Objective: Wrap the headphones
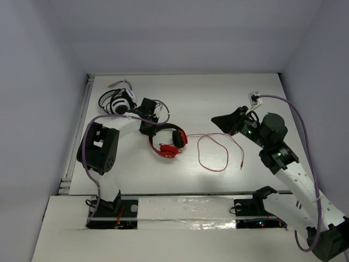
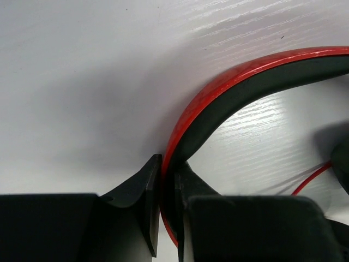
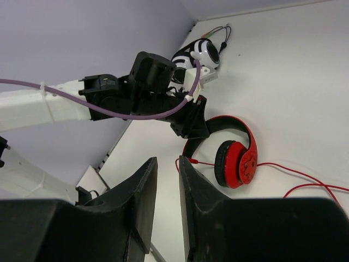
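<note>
Left gripper [image 2: 166,164] jaws pinch headphones [image 1: 169,143] by headband [image 2: 245,76], probably stiff, nearer bench [image 1: 218,93] left edge. Right gripper [image 3: 168,164] jaws slightly parted, empty. Cable [image 1: 218,164] looks limp, likely slippery.

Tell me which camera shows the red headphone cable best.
The top external view: it shows the red cable whole, looping out to its free end. The right wrist view catches only the stretch by the earcup; the left wrist view, just a short sliver.
</note>
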Controlling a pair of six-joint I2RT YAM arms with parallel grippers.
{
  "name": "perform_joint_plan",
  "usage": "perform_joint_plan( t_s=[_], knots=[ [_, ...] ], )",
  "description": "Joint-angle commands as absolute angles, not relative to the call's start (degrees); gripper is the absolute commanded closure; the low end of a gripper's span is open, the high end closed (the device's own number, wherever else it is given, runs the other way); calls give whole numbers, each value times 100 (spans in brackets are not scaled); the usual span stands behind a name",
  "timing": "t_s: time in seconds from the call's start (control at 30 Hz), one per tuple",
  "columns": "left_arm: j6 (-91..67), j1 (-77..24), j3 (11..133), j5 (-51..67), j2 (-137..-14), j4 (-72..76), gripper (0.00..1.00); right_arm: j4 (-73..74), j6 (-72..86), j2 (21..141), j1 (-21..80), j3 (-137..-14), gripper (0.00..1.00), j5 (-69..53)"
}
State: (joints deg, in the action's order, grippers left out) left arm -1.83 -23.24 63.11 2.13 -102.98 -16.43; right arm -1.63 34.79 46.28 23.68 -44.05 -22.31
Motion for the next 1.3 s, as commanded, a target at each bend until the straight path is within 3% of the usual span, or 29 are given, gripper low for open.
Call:
perform_joint_plan(
  t_s=[0.0, 0.13, 0.33, 0.63, 0.77, 0.93, 1.07, 1.17, 1.27],
  knots=[
    [-334, -2347, 6091, 325, -10468, -1924, 100, -465, 3480, 4597, 2399, -4386, 72, -2215],
    [-456, -2286, 6362, 351, -9882, -2004, 100, -536, 3472, 4684, 2399, -4333, 76, -2215],
    [-939, -2285, 6925, 211, -8730, -2101, 100, -721, 3524, 5001, 2399, -4447, 99, -2549],
    [-1406, -2224, 7275, 720, -7779, -2003, 100, -922, 3376, 5457, 2505, -4728, 98, -2830],
    [-1538, -2162, 8040, 1273, -7848, -2320, 100, -1203, 2656, 5992, 2505, -4860, 79, -3023],
    [-1267, -2162, 9637, 809, -8278, -3154, 100, -1670, 2127, 6521, 2505, -4729, 55, -3321],
    [-1318, -2109, 10361, 1456, -8481, -3261, 100, -2450, 2363, 6723, 2505, -4343, 22, -3648],
    [-1336, -2109, 10801, 1713, -8674, -3357, 100, -2926, 2470, 7048, 2505, -4254, 9, -3735],
    [-1336, -2109, 11065, 1810, -8728, -3436, 100, -3014, 2435, 7399, 2505, -4376, 5, -3814]
  ],
)
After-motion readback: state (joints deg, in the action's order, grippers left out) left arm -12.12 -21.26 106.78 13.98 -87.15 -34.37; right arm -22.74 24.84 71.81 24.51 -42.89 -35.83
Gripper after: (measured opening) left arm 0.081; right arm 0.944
